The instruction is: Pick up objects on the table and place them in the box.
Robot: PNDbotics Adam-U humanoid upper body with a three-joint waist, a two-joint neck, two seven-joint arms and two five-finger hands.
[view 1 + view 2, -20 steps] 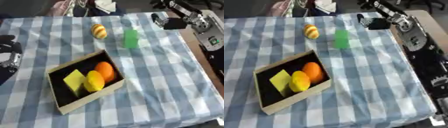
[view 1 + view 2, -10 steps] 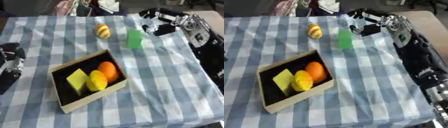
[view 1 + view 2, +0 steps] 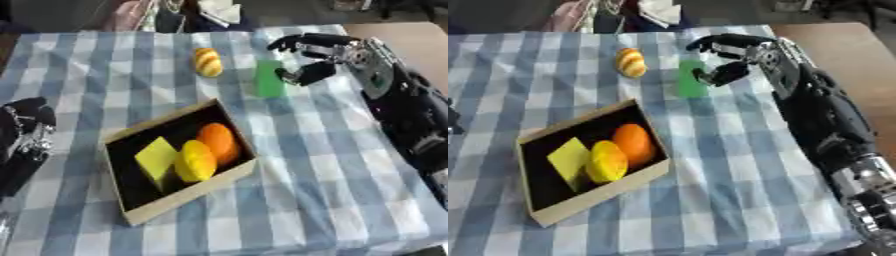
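On the far right of the table: my right hand (image 3: 325,55) reaches in from the right edge, forearm running back along that side, palm turned left toward the green block (image 3: 269,78).
Right hand pose: fingers spread and arched over the far end of the block, thumb curved low just beside its right face; nothing is grasped, and I cannot tell whether the thumb touches the block.
Left hand (image 3: 26,125): it shows at the left edge, dark and idle, holding nothing; I cannot tell how its fingers stand.
Green block: it stands on the blue-and-white checked tablecloth (image 3: 315,170), beyond the box and apart from it.
Striped object (image 3: 207,61): yellow and orange, rounded, lying on the cloth left of the green block and apart from it.
Box (image 3: 187,191): shallow, tan walls, dark inside, set askew near the middle of the table.
Box contents: an orange ball (image 3: 218,141) on the right, a yellow rounded piece (image 3: 196,161) touching it, and a yellow-green block (image 3: 157,158) on the left.
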